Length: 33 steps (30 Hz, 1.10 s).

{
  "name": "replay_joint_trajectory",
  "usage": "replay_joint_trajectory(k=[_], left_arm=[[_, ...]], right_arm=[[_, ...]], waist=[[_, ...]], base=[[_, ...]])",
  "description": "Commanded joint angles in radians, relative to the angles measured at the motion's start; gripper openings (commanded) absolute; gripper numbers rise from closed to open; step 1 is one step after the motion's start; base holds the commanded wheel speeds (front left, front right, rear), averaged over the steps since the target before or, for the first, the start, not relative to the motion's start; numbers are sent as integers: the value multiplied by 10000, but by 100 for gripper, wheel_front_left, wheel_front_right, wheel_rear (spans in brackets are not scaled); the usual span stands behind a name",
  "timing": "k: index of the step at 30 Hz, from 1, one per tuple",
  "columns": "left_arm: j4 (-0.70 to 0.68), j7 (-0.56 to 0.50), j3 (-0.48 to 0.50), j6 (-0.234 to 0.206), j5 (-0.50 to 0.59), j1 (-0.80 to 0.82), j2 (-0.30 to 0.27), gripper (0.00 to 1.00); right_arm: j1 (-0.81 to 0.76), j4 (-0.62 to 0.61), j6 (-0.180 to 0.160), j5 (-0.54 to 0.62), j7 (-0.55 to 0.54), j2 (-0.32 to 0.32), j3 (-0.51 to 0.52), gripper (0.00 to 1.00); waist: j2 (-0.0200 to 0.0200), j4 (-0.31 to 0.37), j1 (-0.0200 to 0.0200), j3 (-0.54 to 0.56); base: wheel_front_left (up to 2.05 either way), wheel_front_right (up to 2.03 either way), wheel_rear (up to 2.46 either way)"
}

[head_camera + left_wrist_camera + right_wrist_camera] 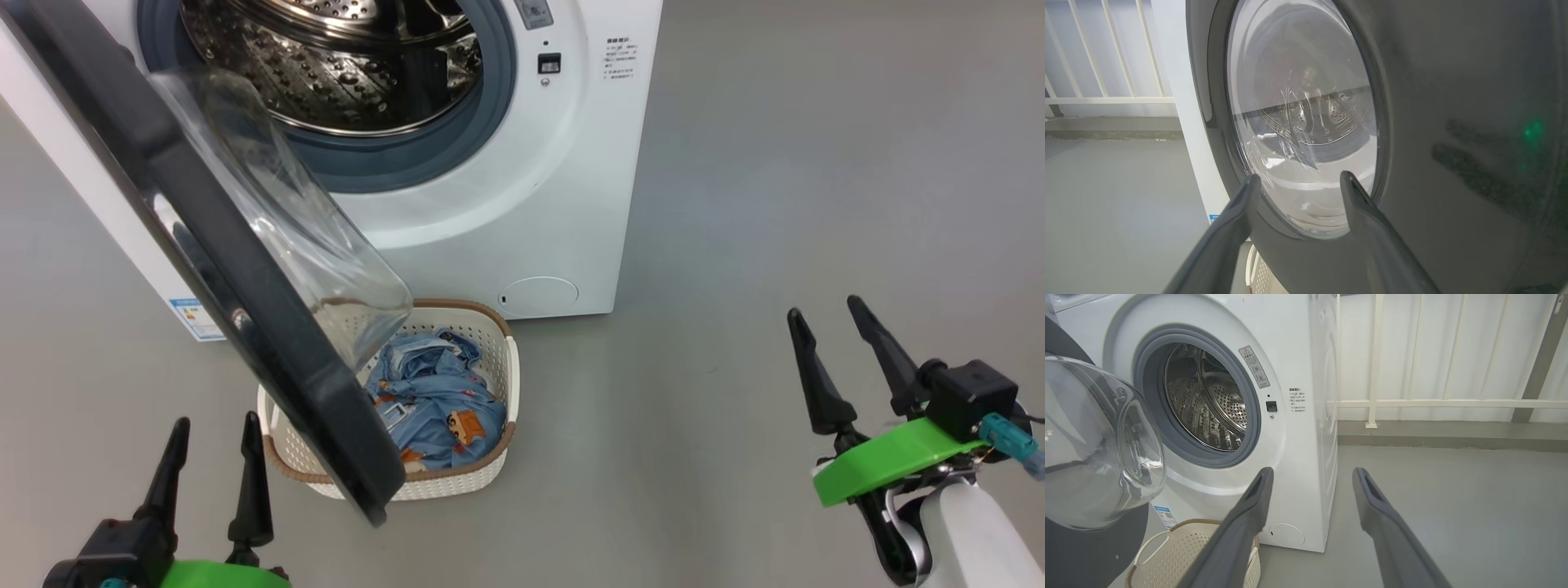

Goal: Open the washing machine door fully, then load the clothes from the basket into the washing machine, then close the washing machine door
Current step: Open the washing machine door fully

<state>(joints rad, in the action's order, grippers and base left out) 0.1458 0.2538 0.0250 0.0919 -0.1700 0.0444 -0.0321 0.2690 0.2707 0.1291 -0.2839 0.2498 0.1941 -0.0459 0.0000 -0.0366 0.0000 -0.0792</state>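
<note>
1. Grey floor surrounds the work in the head view. The washing machine (506, 204) stands at upper centre with its drum (343, 65) exposed. The washing machine door (245, 269) runs diagonally from upper left to lower centre. It is swung out partway and overhangs the left side of the basket (500, 327). The basket sits just in front of the machine, which keeps the lift to the drum short. The clothes (441, 400) lie bunched inside it.
2. In the same view, the left gripper (216, 418) is at lower left, fingers apart and empty, just beside the door's lower edge. This position is on the door's outer side, where a push would close it. The right gripper (823, 305) is at lower right, fingers apart and empty, well clear of the basket.
3. In the left wrist view, the door's outer face and glass window lie close ahead of the spread fingers. Contact cannot be determined.
4. In the right wrist view, the drum is at centre left and the basket at lower left. The spread fingers point toward the machine's lower right corner. Judged status: door opening incomplete, loading not begun.
</note>
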Motion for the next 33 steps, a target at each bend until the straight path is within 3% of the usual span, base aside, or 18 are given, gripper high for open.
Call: replay_joint_trajectory(k=[1, 33], left_arm=[[-298, 80, 278, -48, -14, 59, -181, 100], [-202, 80, 161, -281, -45, 74, -181, 100]], right_arm=[[-185, -294, 16, 224, 119, -76, -49, 100], [-1110, -367, 16, 2177, 120, -974, 642, 100]], waist=[[0, -20, 0, -16], [0, -211, 0, -42]], base=[[0, 0, 0], [0, 0, 0]])
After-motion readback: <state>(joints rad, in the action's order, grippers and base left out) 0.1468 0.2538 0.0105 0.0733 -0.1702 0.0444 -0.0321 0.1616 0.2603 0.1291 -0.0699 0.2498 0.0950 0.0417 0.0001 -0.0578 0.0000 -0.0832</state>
